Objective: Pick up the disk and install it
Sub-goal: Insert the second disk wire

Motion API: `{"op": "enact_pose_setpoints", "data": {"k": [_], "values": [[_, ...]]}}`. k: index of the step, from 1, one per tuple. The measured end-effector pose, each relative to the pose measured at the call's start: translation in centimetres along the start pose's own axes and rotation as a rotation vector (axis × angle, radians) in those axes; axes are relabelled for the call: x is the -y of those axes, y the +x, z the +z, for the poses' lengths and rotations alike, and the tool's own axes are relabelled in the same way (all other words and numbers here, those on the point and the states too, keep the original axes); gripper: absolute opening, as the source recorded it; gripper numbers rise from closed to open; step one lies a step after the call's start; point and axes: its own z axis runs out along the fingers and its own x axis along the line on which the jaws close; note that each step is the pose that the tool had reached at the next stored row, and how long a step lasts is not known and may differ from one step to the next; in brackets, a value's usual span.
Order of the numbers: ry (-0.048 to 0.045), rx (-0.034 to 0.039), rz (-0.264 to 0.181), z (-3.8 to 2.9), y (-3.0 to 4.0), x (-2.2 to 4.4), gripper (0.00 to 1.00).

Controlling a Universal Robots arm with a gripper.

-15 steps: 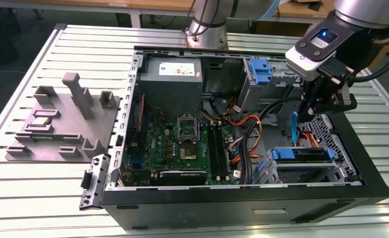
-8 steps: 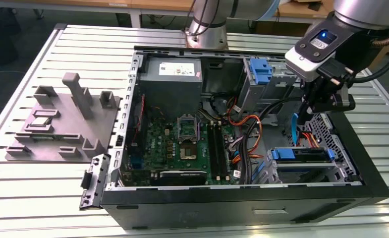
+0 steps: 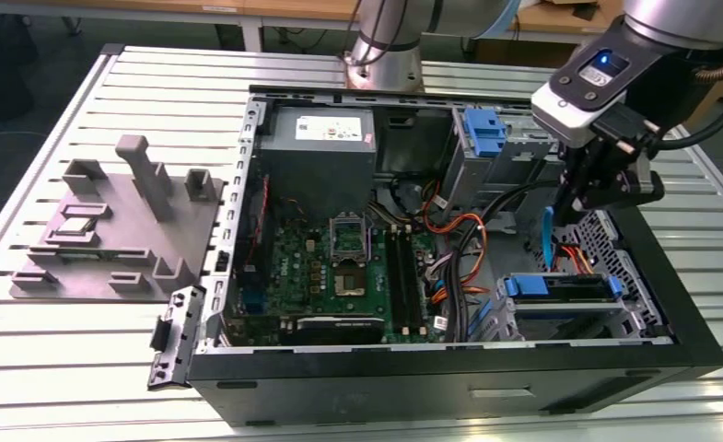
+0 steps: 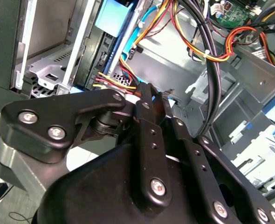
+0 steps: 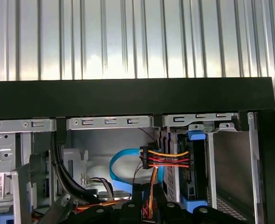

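Note:
The disk sits in its blue carrier inside the drive cage at the near right corner of the open computer case. In the first wrist view the disk stands edge-on in that cage, with blue tabs at both ends. My gripper hangs inside the case just behind the cage, apart from the disk. Its black fingers are slightly open side by side with nothing held. The fingertips are close to a red, yellow and black power plug.
A blue flat cable loops beside the plug, and thick black cables cross the case floor. A second blue carrier is in the far cage. The grey power supply and motherboard lie toward the exterior view's left. A grey fixture stands on the table.

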Motion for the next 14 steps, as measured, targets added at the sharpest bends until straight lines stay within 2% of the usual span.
{"op": "enact_pose_setpoints", "data": {"k": [8, 14], "values": [[0.0056, -0.0024, 0.000, -0.81, 0.10, -0.03, 0.24], [0.0064, -0.0025, 0.000, -0.88, 0.21, -0.03, 0.24]]}}
